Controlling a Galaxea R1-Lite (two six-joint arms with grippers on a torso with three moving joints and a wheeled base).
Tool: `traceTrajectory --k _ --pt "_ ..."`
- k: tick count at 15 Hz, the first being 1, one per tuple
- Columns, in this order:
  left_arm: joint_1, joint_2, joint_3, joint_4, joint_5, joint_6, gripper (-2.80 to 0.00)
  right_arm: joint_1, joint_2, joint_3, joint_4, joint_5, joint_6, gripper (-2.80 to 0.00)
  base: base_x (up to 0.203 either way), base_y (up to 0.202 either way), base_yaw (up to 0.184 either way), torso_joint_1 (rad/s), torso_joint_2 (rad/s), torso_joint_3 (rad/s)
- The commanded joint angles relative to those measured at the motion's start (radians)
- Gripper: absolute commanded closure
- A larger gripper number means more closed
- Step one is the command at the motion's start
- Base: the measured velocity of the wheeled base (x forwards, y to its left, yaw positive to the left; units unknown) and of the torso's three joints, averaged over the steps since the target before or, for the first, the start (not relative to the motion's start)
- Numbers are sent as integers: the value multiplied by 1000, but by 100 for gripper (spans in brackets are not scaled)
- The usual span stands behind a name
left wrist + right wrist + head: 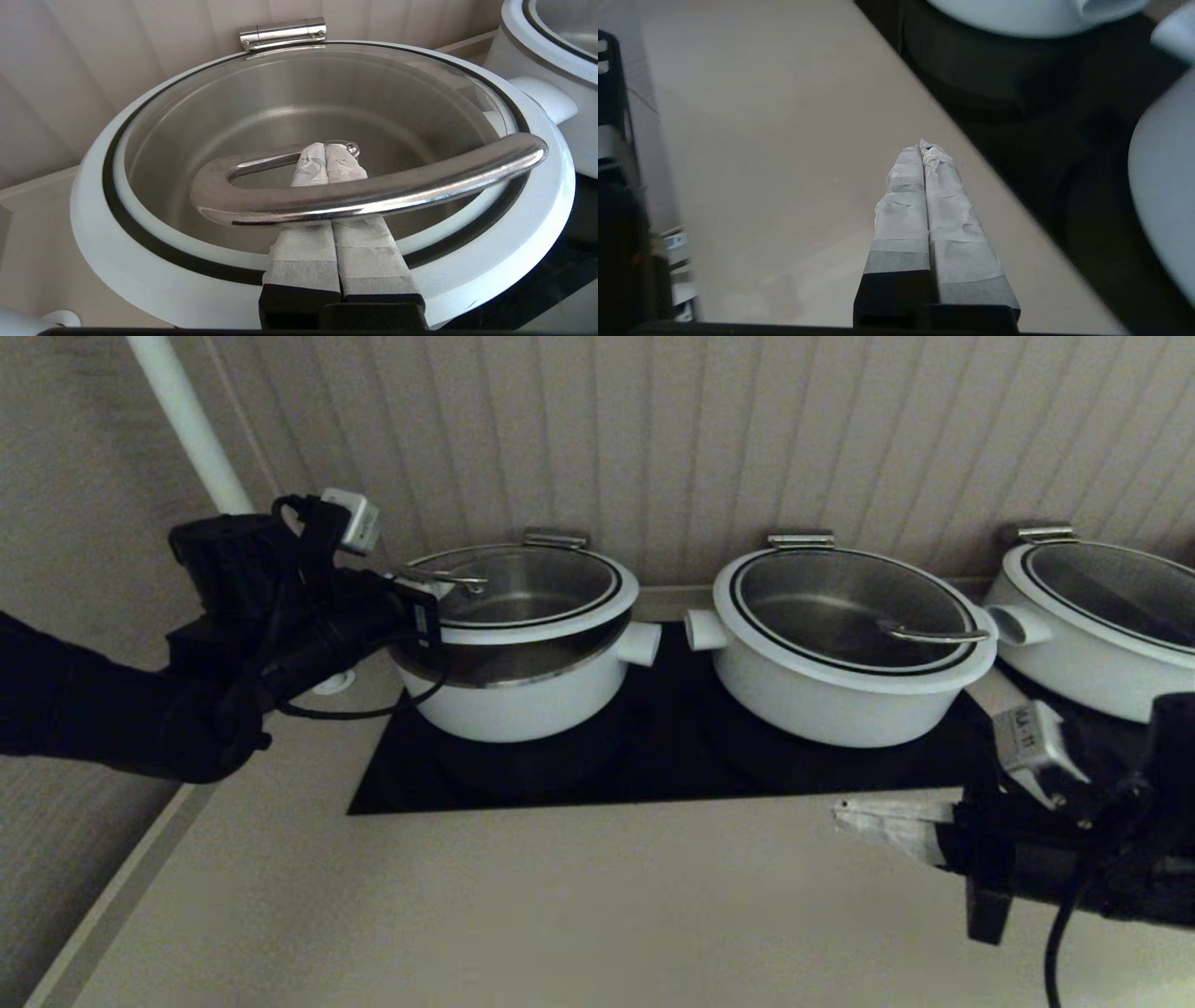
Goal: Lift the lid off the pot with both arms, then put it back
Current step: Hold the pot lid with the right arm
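Observation:
The lid (551,616) has a wide white rim and clear glass. It is tilted above the left white pot (523,705), raised at its front so the pot's steel rim shows beneath. My left gripper (325,151) is shut, its taped fingers (308,247) slid under the lid's curved steel handle (397,189), which rests across them. In the head view this gripper (425,602) is at the lid's left edge. My right gripper (845,819) is shut and empty, low over the beige counter in front of the middle pot; it also shows in the right wrist view (923,147).
Two other lidded white pots stand at the middle (840,691) and right (1083,653) on the black cooktop (653,765). A steel bracket (555,537) sits at the left pot's back, close to the ribbed wall. A white pipe (187,420) rises at the left.

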Motion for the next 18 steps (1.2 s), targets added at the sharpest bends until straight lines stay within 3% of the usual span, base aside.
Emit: traceTrajectory --k 1,5,9,13,15,18 --pt "0 5 1 -6 -1 -5 0 24 91 -48 -34 4 0 0 0 0 0 0 0 0" --pt "0 13 0 -6 1 -12 0 85 230 -131 -171 0 2 0 0 0 0 0 0 0" --pt "1 20 -1 -7 1 -15 0 115 294 -228 -211 0 5 0 0 0 0 0 0 0" --pt "1 19 -1 -7 1 -15 0 119 392 -252 -423 5 22 0 0 0 0 0 0 0" --pt "1 20 -13 -6 1 -15 0 144 394 -266 -432 5 77 0 0 0 0 0 0 0" --pt "1 30 -34 -6 1 -15 0 144 413 -292 -434 3 85 0 0 0 0 0 0 0"
